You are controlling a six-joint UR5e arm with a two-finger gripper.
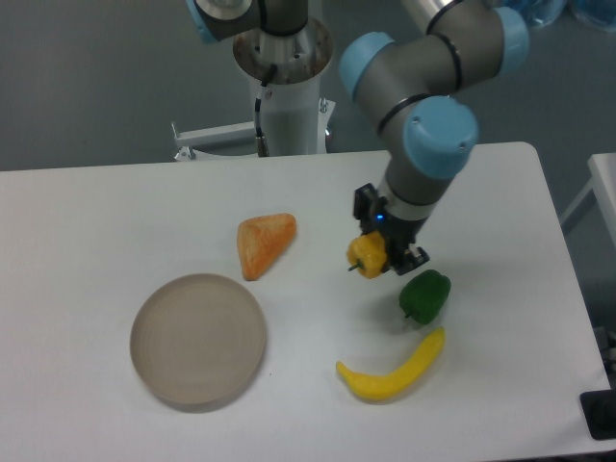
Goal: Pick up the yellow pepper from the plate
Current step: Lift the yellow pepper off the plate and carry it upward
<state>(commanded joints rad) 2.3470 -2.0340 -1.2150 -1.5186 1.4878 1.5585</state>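
Observation:
The yellow pepper is a small lumpy yellow piece with a short dark stem pointing left. It is held in my gripper, which is shut on it, above the table to the right of centre. The plate is a round beige-tan dish at the lower left, with nothing on it. The gripper and pepper are well to the right of the plate and apart from it.
An orange wedge-shaped piece lies above the plate. A green pepper sits just below and right of the gripper. A long curved yellow banana-like piece lies below it. The robot base stands at the table's back edge.

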